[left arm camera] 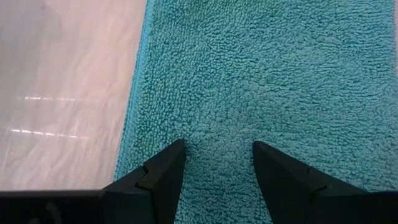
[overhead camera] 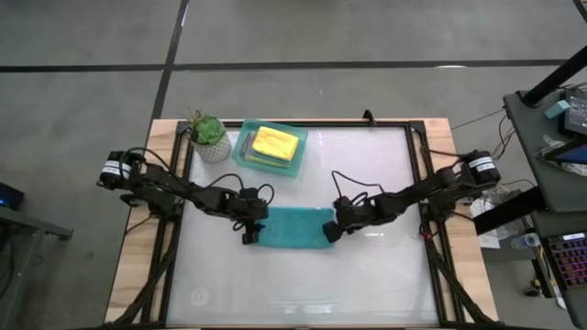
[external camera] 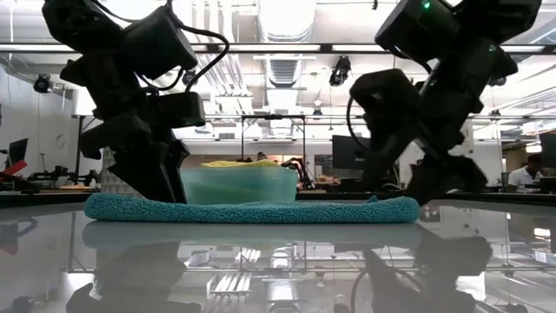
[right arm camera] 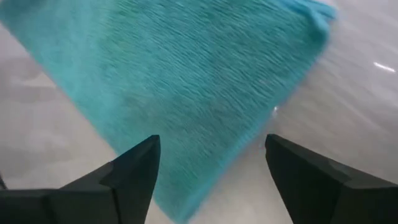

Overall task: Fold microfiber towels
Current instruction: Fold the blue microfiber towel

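Overhead: teal towel [overhead camera: 293, 227] flat at table [overhead camera: 367, 275] centre, between left gripper [overhead camera: 252, 229] and right gripper [overhead camera: 332, 229]. Wrist views alone show both sets of fingers parted, gripping nothing, the left's over the cloth. Behind: tray [overhead camera: 240, 156] holding yellow towel [overhead camera: 275, 142], beside potted plant [overhead camera: 208, 136].

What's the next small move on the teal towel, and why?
Probably close the right claw on the towel's right end for another fold. The teal towel lies flat on the table, folded into a strip. The left claw and right claw are both open over opposite ends, holding nothing.
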Motion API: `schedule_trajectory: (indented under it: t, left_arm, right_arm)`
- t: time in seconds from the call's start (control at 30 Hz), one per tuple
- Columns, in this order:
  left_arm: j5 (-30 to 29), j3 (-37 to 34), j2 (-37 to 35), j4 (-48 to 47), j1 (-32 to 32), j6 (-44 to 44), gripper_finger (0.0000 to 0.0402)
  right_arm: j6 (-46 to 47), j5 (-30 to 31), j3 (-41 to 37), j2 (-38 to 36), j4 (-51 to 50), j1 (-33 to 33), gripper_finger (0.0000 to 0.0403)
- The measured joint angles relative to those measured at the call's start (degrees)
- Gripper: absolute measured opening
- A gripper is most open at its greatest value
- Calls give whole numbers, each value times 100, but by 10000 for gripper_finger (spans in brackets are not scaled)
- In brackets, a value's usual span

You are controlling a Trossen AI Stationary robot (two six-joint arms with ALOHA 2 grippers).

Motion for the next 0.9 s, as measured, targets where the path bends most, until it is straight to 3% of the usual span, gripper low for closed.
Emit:
schedule_trajectory:
  t: [0.17, 0.33, 0.5, 0.73, 0.9]
  left_arm:
    - [-2, -2, 0, 2, 0, 13, 177]
    - [-1, -2, 0, 2, 0, 13, 177]
    - [-2, -2, 0, 2, 0, 39, 177]
    - [0, -2, -8, -2, -2, 124, 177]
    - [-59, -13, -109, -36, -3, 149, 177]
  right_arm:
    - [-178, 25, -1, 350, 870, -13, 274]
    - [-472, 347, -4, 719, 1656, -13, 239]
    - [-744, 442, -17, 866, 2096, -52, 169]
    - [-1185, 619, -30, 805, 2101, -69, 24]
    - [-1350, 569, -31, 620, 2034, -113, 13]
